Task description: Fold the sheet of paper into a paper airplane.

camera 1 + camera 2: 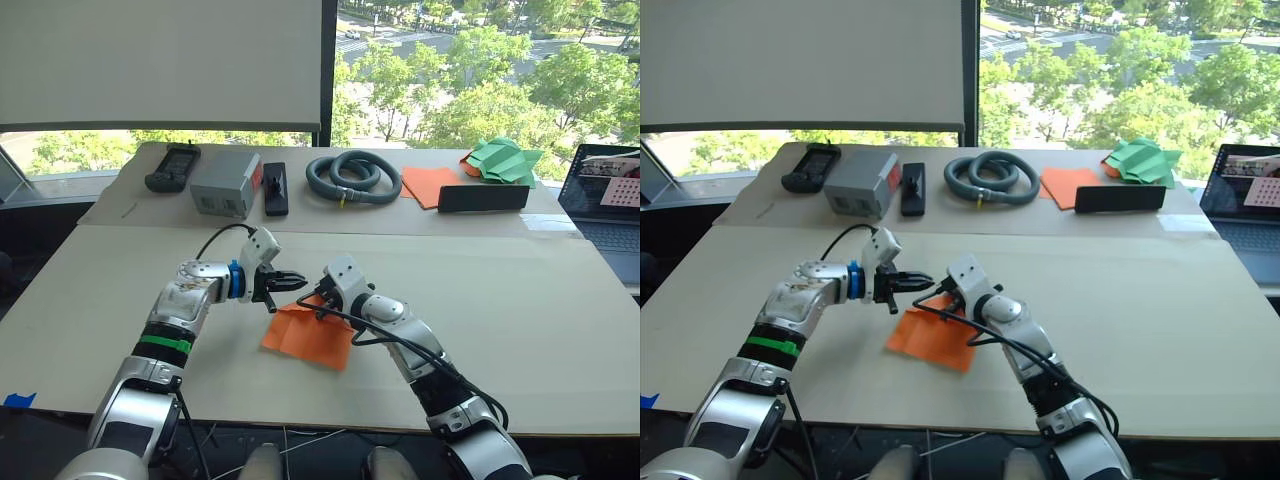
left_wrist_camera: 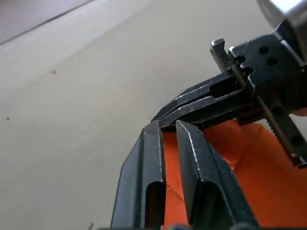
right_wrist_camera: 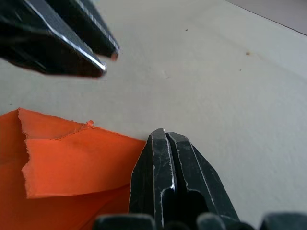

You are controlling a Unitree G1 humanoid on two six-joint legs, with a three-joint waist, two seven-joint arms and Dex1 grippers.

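Sheet of paper (image 1: 310,335) lies creased on table (image 1: 520,320); right hand (image 3: 165,136) closed at its edge; left hand (image 2: 165,125) slightly parted, empty.

The sheet of paper (image 1: 308,336) is seen lying on the tabletop (image 1: 520,320), creased, with its far edge raised. The left pincer (image 1: 296,283) is positioned just above that edge, and the right pincer (image 1: 322,303) is set at the edge. A green folded paper (image 1: 504,160) and a grey hose (image 1: 352,176) are noted at the far side.
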